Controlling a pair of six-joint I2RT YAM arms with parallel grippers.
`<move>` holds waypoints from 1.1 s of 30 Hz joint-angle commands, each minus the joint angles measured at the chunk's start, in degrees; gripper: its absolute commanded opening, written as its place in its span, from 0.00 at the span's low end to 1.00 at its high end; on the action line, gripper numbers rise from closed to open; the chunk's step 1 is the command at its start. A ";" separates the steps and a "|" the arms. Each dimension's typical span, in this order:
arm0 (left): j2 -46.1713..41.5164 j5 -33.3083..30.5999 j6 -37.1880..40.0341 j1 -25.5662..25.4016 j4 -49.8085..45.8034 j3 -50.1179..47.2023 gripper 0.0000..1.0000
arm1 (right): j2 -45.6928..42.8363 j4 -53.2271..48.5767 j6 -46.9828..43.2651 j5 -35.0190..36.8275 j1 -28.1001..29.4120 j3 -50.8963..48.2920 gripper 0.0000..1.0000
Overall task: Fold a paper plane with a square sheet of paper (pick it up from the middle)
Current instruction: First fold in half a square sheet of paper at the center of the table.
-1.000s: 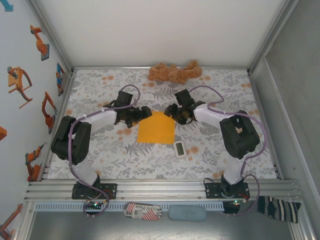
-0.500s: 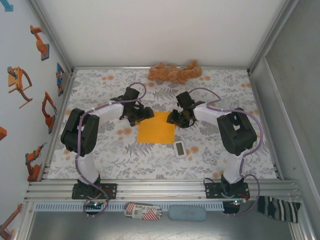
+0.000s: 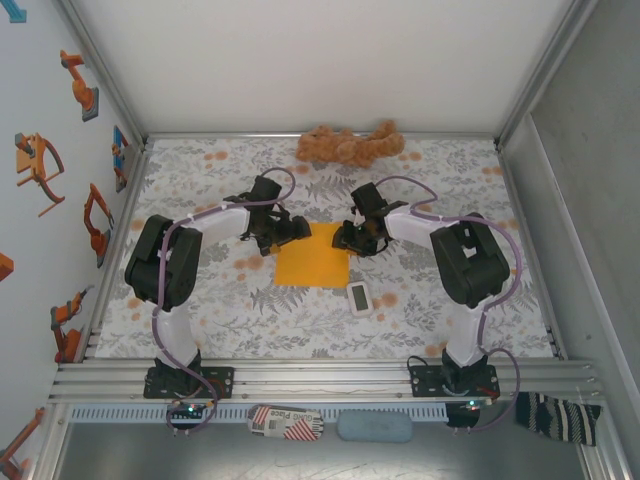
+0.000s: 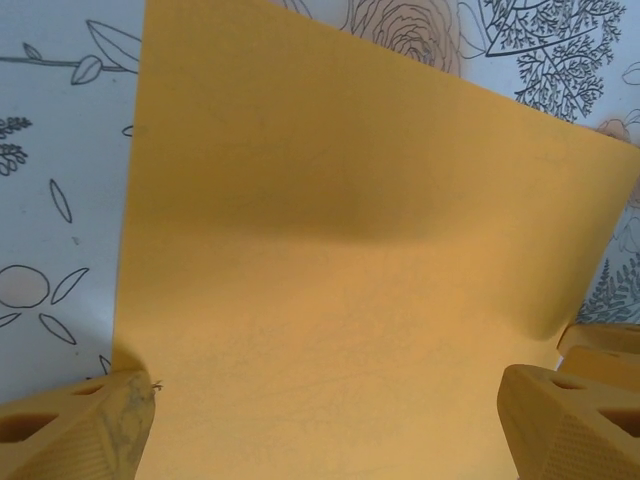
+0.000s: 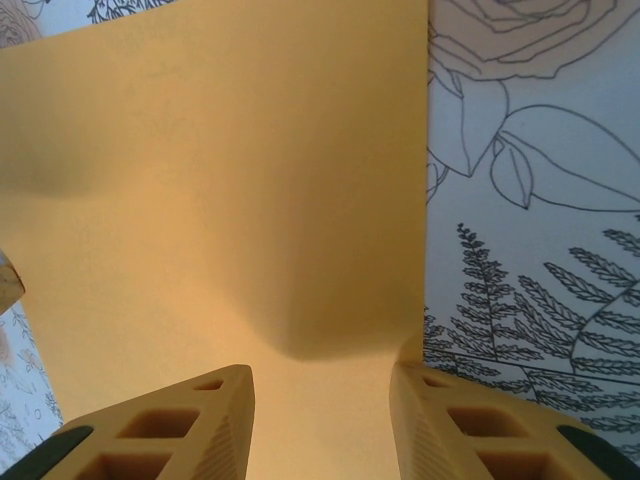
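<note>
From above we see the square sheet of paper [image 3: 312, 257] lying mid-surface, thin and plain orange. The left gripper [image 3: 291, 229] is at its far left corner and the right gripper [image 3: 348, 238] at its far right one. The left wrist view adds what the top view cannot: the left gripper's [image 4: 325, 435] jaws are released, spread wide to either side of the sheet [image 4: 350, 250], whose matte face lies flat under a soft shadow. In the right wrist view the right gripper's [image 5: 320, 420] jaws stand part-way apart, unclenched, by the sheet's [image 5: 220, 180] straight edge, with paper showing in the gap. The surface [image 3: 200, 300] wears a grey leaf-and-flower print. A brown plush toy [image 3: 350, 146] lies at the far edge, well apart — a small white rectangular device [image 3: 360, 298] sits just beside the sheet's near right corner, off the paper.
</note>
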 commanded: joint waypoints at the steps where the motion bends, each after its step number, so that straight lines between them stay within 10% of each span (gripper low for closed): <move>1: 0.83 -0.55 -0.43 -0.12 -0.92 -0.65 0.91 | 2.45 -1.28 -0.95 -0.12 0.22 1.10 0.40; 33: -3.34 0.72 3.28 0.22 4.43 -5.27 1.00 | 10.70 6.46 3.70 -8.21 3.41 7.10 0.37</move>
